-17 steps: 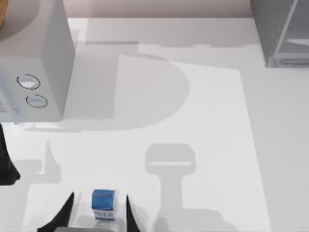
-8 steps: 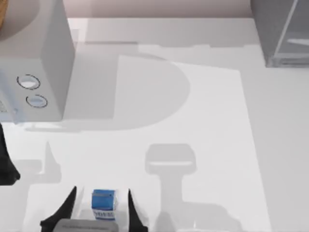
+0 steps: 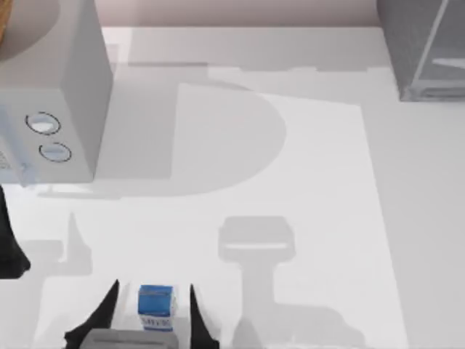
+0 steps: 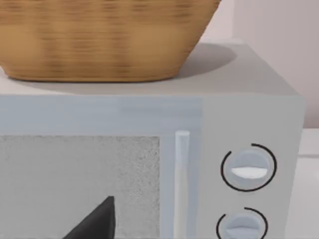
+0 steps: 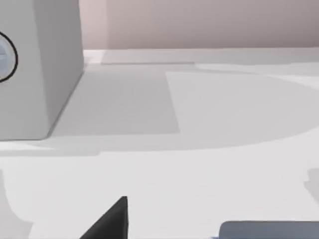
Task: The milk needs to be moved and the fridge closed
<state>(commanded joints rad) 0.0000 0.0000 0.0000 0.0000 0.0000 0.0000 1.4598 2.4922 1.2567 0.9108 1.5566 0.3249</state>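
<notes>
The table (image 3: 327, 218) is white and smooth. Soft grey shadows are spread over it, with a big round one in the middle. A pale pink wall (image 3: 240, 13) is seen behind the table at 12 o'clock.

The milk (image 3: 156, 307) is found at about 7 o'clock on the table, close to the near edge. It is stood upright, with its blue top up and its white part below. The right gripper (image 3: 153, 286) is placed around the milk. Its two black fingers (image 3: 109, 302) are spread wide, one on each side of the carton. A small gap is seen on both sides, so the milk is not squeezed or held. In the right wrist view, the blue top of the milk (image 5: 269, 230) is seen at the edge, beside one black finger (image 5: 112, 224).

The fridge (image 3: 425, 47) is set far away at 1 o'clock, in the far corner. It is dark grey, and its paler glassy door is swung out.

A light grey box with two round dials (image 3: 58, 94) is stood at 10 o'clock. A woven basket (image 4: 99, 40) is kept on top of it.

The left arm (image 3: 9, 247) is parked at 8 o'clock, by the table's left edge, near the front of the dial box.
</notes>
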